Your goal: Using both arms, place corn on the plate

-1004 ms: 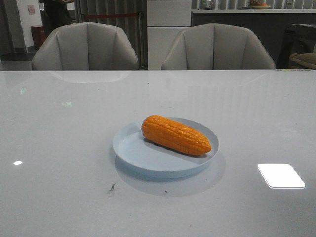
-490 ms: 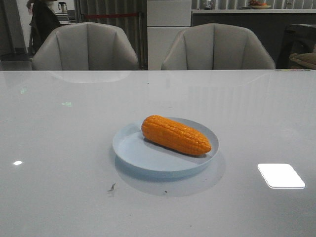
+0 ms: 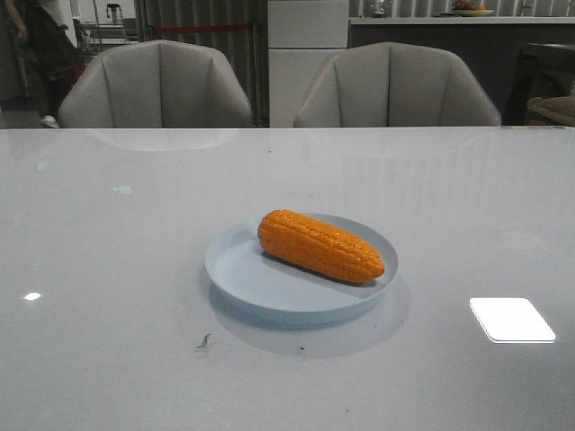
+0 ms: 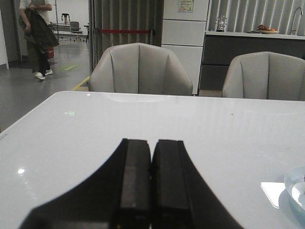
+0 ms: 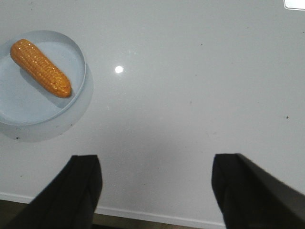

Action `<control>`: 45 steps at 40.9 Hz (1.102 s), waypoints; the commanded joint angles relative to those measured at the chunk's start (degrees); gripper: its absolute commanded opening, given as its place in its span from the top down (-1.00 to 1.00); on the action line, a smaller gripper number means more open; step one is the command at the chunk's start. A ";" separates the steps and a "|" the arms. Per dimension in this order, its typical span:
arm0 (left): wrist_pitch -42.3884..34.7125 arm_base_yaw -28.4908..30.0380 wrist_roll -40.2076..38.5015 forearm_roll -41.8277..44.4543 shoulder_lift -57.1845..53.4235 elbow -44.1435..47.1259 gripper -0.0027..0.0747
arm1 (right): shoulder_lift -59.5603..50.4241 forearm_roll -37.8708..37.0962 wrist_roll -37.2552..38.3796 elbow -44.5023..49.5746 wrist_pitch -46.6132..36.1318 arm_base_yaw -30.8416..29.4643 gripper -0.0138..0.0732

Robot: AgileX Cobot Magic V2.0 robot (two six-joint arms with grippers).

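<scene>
Corn (image 3: 320,245) lying on plate (image 3: 247,278) | left hand (image 4: 151,183) pressed together, empty | right hand (image 5: 155,188) spread, empty

Nothing readable turned up in any view. A small framed notice (image 4: 186,5) hung on the white cabinet behind the chairs, but its print was far too small and blurred to make out.

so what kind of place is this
Probably an office lounge or showroom: a large glossy white table, padded grey chairs behind it, a back counter, and a person walking across an open floor.
</scene>
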 commanded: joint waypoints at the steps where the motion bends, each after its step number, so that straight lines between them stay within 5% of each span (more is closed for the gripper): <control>1: -4.98 0.26 -0.36 -0.57 -0.99 2.22 0.71 | -0.72 0.65 -0.23 -1.51 -3.60 0.13 -0.66; 24: -4.98 0.26 -0.36 -0.57 -0.99 2.22 0.71 | -19.76 0.56 -0.23 0.85 -3.81 2.32 -0.66; 37: -4.98 0.26 -0.36 -0.57 -0.99 2.22 0.71 | -32.99 3.36 -0.23 19.41 -25.89 2.32 -0.64; 45: -4.98 0.26 -0.36 -0.57 -0.99 2.22 0.71 | -40.63 3.54 -0.23 28.86 -37.79 2.32 -0.14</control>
